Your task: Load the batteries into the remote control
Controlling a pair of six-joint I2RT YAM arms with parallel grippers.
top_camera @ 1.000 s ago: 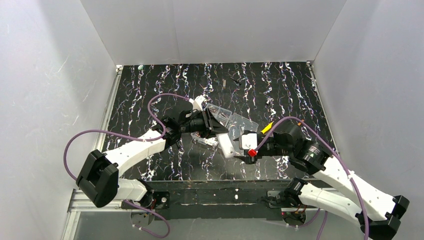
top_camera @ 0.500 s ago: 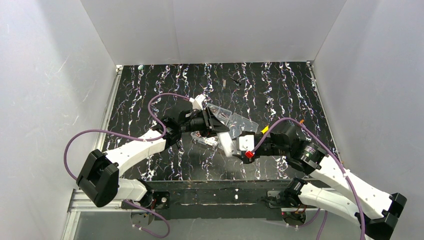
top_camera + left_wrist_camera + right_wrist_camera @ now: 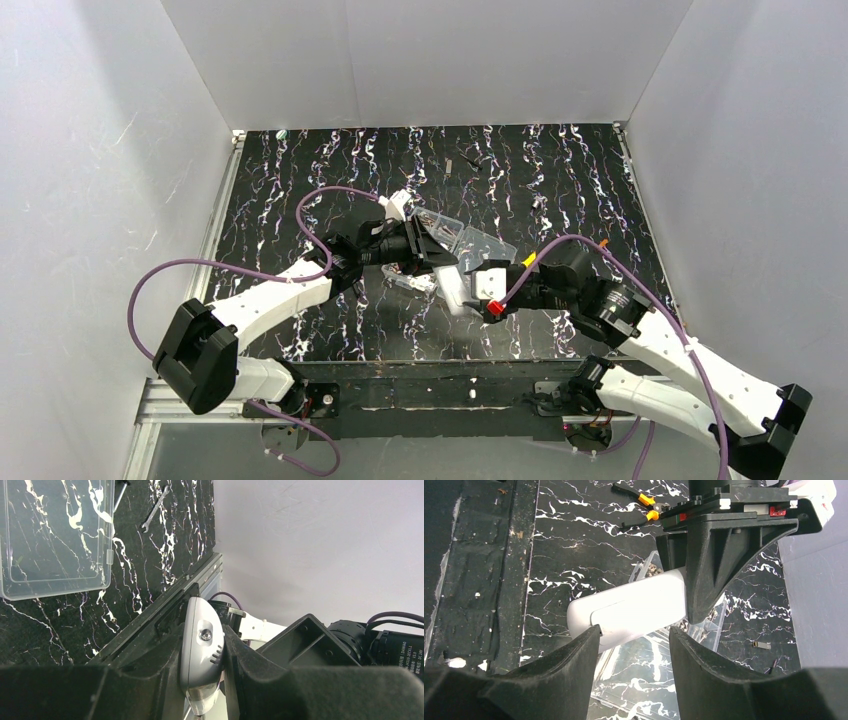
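Observation:
The remote control [image 3: 452, 293] is a slim white handset held off the table at the middle. My left gripper [image 3: 440, 265] is shut on its far end. In the left wrist view the remote control [image 3: 201, 645] shows end-on, pinched between the two black pads of the left gripper [image 3: 202, 657]. My right gripper [image 3: 634, 632] is open, its fingers straddling the near edge of the remote control [image 3: 629, 610], and the left fingertip [image 3: 591, 632] is at the casing. From above, the right gripper [image 3: 471, 297] sits just right of the remote. The batteries are out of view.
A clear compartmented screw box [image 3: 478, 245] lies open under the grippers, its lid [image 3: 50, 535] flat on the table. Orange-and-black pliers [image 3: 644, 504], a yellow-handled screwdriver [image 3: 533, 258] and a small wrench [image 3: 155, 507] lie nearby. White walls enclose the black marbled table [image 3: 300, 180].
My right gripper has moved left up to the remote, and its jaws have narrowed very slightly. The left arm and the remote have stayed put.

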